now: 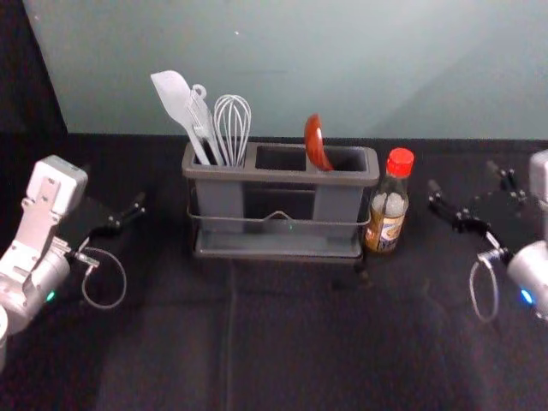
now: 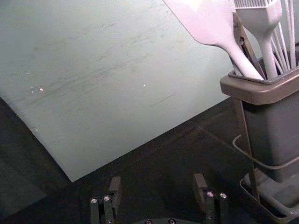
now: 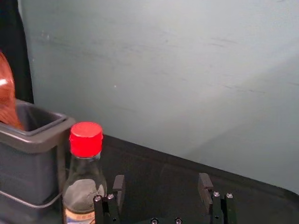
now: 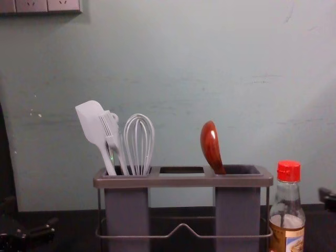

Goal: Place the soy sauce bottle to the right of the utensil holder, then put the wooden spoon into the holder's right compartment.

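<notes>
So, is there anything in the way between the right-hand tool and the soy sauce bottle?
Nothing visible does. The open right tool is right of the soy sauce bottle; the utensil holder is on its other side.

Spatula [image 4: 92,122], brush [image 4: 110,130], whisk [image 4: 138,146], sockets [image 4: 32,5]

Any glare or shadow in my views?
Chest view: a small glint on the wooden spoon; right wrist view: a glint there too, and a soft diagonal shadow across the wall; left wrist view: the pale spatula looks nearly washed out; head view: the black table surface is dark, with faint creases.
</notes>
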Available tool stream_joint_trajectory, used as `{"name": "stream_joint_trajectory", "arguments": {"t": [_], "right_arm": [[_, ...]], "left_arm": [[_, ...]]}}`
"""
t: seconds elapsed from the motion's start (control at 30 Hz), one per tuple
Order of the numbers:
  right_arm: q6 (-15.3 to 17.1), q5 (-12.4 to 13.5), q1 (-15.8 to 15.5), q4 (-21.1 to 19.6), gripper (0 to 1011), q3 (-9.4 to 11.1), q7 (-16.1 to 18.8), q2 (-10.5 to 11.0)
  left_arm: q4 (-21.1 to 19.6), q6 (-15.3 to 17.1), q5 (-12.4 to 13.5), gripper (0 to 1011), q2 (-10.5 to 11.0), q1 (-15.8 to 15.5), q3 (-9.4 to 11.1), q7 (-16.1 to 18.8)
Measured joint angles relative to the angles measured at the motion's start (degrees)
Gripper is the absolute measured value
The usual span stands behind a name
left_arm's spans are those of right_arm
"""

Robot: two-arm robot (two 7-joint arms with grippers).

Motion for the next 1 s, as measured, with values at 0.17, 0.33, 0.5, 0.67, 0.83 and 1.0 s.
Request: {"name": "stream_joint_trajectory", "arguments": {"t": [0.17,0.33,0.5,0.67,0.83,1.0], "right_arm": [[0.2,-2.9,5.5,5.6,1002,-2.0,0.8,-1.0],[0.2,-5.6,9.7,10.1,1002,-3.6,0.8,-2.0],[-0.1,-7.0,11.3,12.6,1002,-3.9,0.3,-3.1],[-0.3,-7.4,10.6,12.8,1002,-3.3,-0.4,-3.7],[-0.7,-7.4,9.2,12.1,1002,-2.0,-0.9,-4.1],[-0.9,-7.4,8.5,11.4,1002,-1.1,-0.9,-4.1]], "left_arm": [[0.0,0.0,0.0,1005,0.0,0.0,0.0,0.0],[0.0,0.0,0.0,1005,0.0,0.0,0.0,0.0],[0.0,0.0,0.0,1005,0.0,0.0,0.0,0.0],[0.0,0.0,0.0,1005,0.0,0.0,0.0,0.0],[0.0,0.0,0.0,1005,0.0,0.0,0.0,0.0],[0.0,0.0,0.0,1005,0.0,0.0,0.0,0.0]]}}
